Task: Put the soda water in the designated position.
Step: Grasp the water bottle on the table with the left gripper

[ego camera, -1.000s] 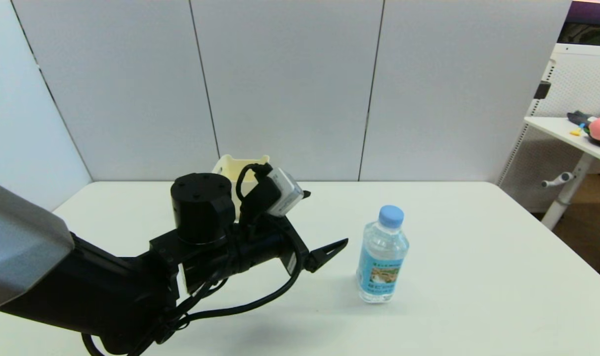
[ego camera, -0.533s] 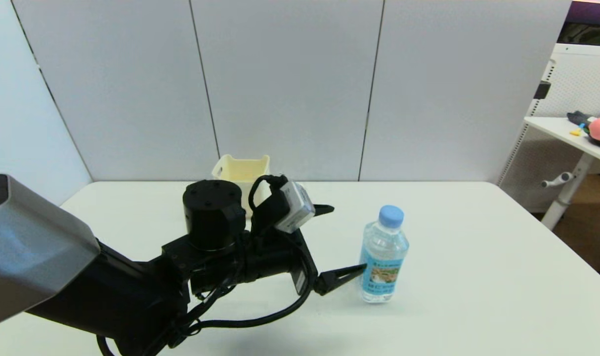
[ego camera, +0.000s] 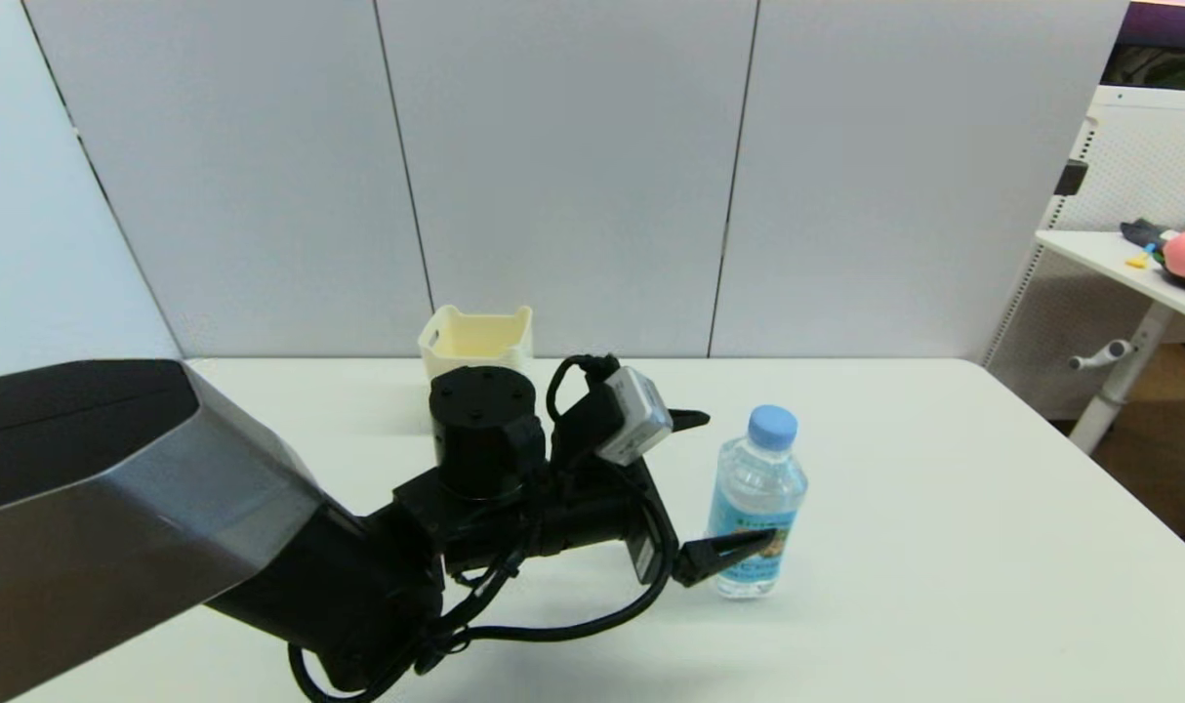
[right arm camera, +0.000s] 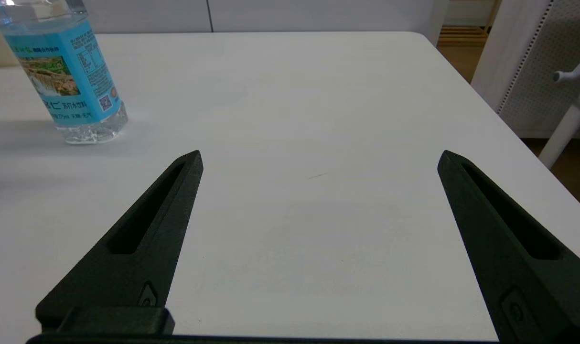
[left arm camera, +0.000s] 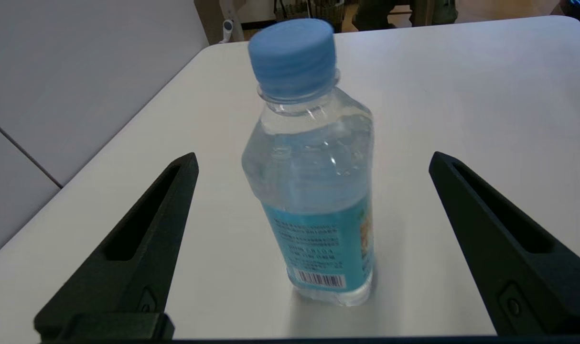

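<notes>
I have the left tool (left arm camera: 311, 162) spread wide, straddling the upright soda water (ego camera: 755, 508) mid-table to clamp it; right tool (right arm camera: 318, 157) idles apart, right.

The left gripper (ego camera: 724, 483) has its far finger partly hidden behind its wrist camera (ego camera: 633, 428). In the right wrist view the soda water (right arm camera: 65, 76) is cut off above its label. The cream bin (ego camera: 477, 340) shows only partly behind that arm.

Lab — grey partition panels (ego camera: 563, 176), bare white table (ego camera: 944, 547).
</notes>
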You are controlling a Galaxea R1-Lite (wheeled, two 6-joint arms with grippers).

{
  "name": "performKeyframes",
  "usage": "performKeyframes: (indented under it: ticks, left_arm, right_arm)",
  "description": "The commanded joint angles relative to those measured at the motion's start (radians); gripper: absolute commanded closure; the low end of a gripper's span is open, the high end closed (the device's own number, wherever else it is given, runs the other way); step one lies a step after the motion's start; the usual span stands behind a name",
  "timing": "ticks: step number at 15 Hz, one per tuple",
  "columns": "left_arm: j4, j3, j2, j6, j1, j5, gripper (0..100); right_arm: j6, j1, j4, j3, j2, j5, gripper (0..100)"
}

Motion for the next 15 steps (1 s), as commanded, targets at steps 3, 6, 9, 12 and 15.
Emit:
performKeyframes:
  ticks: [3,6,9,12,15]
  left_arm:
    - [-0.035,-0.127,0.135,-0.053,-0.008,-0.002,0]
    - [-0.040,-0.180,0.181,-0.066,-0.027,-0.002,0]
    - [-0.058,-0.212,0.212,-0.073,-0.048,0.000,0]
    - [-0.096,-0.225,0.236,-0.087,-0.059,0.002,0]
    - [-0.105,-0.225,0.241,-0.087,-0.059,0.003,0]
  right_arm:
    - [0.000,0.000,0.000,0.000,0.001,0.000,0]
    - [0.000,0.000,0.000,0.000,0.001,0.000,0]
    - [0.000,0.000,0.000,0.000,0.001,0.000,0]
    - [0.000,0.000,0.000,0.000,0.001,0.000,0]
    - [0.000,0.000,0.000,0.000,0.001,0.000,0]
